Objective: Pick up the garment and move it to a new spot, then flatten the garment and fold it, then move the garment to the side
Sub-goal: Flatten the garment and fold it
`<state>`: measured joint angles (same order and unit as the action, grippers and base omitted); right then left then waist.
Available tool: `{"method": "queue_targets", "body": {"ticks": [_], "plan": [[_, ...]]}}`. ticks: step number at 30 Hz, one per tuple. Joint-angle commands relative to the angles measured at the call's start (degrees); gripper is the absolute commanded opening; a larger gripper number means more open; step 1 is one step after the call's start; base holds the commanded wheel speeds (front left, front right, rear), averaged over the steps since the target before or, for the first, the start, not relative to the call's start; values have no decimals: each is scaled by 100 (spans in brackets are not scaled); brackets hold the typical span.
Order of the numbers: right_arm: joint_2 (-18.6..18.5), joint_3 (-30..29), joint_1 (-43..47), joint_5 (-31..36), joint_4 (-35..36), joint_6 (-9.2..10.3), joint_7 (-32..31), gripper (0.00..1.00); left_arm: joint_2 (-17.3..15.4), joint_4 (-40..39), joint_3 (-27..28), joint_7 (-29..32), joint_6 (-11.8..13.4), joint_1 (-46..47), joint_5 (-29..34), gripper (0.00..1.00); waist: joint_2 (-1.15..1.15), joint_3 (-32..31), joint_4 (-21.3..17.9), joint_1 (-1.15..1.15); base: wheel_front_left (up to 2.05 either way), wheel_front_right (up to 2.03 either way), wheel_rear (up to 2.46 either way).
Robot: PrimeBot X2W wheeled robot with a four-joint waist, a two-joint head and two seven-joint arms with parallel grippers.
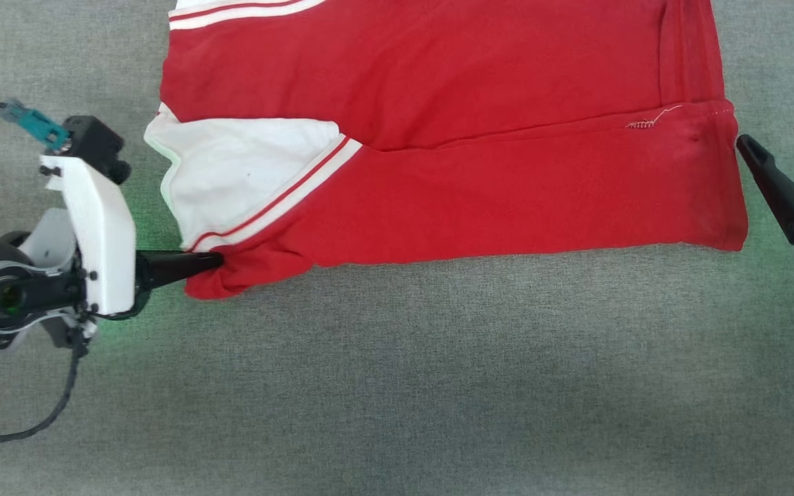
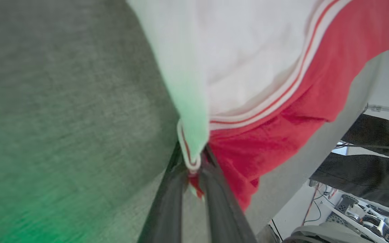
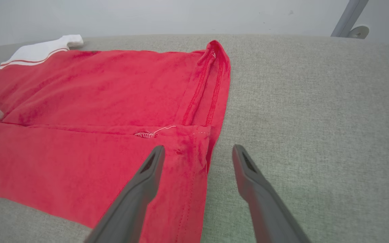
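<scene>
While left tool [image 1: 212,262] pinches bunched corner of red jersey T-shirt with white striped sleeves [image 1: 473,200], folded on grey fabric bench [image 1: 397,386], right tool [image 1: 770,136] gapes beside opposite edge: thin pinch may slip, one-sided pull skewing fold.

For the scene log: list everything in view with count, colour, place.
garment: one, red with white striped sleeves, spread on the surface.
surface: one, grey fabric, under the garment.
metal post: one, grey, beyond the surface's far edge, right wrist view.
equipment: several, pale and dark, off the surface's edge, left wrist view.
plug: one, teal, on a black cable at the left wrist.
left gripper: one, dark fingers, shut on the garment's near left corner.
right gripper: one, dark fingers, open at the garment's right edge.
</scene>
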<state>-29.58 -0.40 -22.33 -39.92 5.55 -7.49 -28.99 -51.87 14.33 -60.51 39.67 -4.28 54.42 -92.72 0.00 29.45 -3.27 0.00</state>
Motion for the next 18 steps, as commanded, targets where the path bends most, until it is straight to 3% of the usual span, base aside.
{"method": "queue_targets", "body": {"ticks": [1,15,18], "plan": [[-35,24,-52,14,57,0,-62,100,419,35,-286,87,-15,-287,-2,0,0,5,-1,0,0,0,0],[-917,744,-20,-101,175,0,-1856,100,555,109,-199,-71,-121,-85,180,0,0,80,111,0,0,0,0],[-953,864,-86,-151,48,0,-2265,100,586,90,-173,-107,-146,-42,216,0,0,111,147,0,0,0,0]]}}
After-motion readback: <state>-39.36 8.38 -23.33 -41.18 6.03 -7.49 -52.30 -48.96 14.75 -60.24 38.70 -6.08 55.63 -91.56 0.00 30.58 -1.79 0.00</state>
